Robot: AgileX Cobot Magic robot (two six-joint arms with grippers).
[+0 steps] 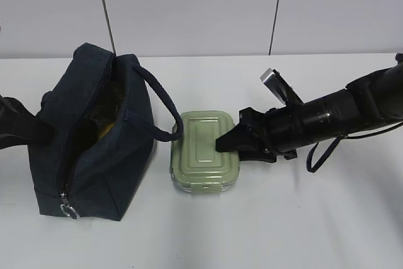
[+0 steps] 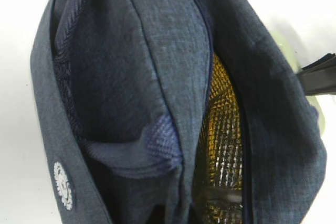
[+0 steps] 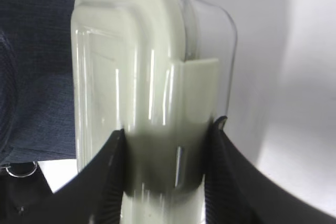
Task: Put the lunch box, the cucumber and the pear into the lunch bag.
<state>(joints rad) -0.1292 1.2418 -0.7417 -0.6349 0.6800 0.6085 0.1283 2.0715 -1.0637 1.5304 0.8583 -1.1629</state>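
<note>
The navy lunch bag (image 1: 94,137) stands on the left with its top zipper open, and fills the left wrist view (image 2: 131,77). A yellow patch, seemingly the pear (image 1: 104,129), shows inside, and the silvery lining (image 2: 220,129) glows yellow. The cucumber is hidden. The sage-green lunch box (image 1: 203,150) lies just right of the bag. My right gripper (image 1: 230,142) is shut on its right end, one finger on each side (image 3: 169,129). My left arm (image 1: 12,127) reaches the bag's left wall. The fabric is bunched towards it and its fingers are hidden.
The bag's padded loop handle (image 1: 160,102) arches over towards the lunch box's left edge. The metal ring pull (image 1: 68,211) hangs at the bag's front corner and shows in the right wrist view (image 3: 18,170). The white table (image 1: 302,218) runs to the front and right.
</note>
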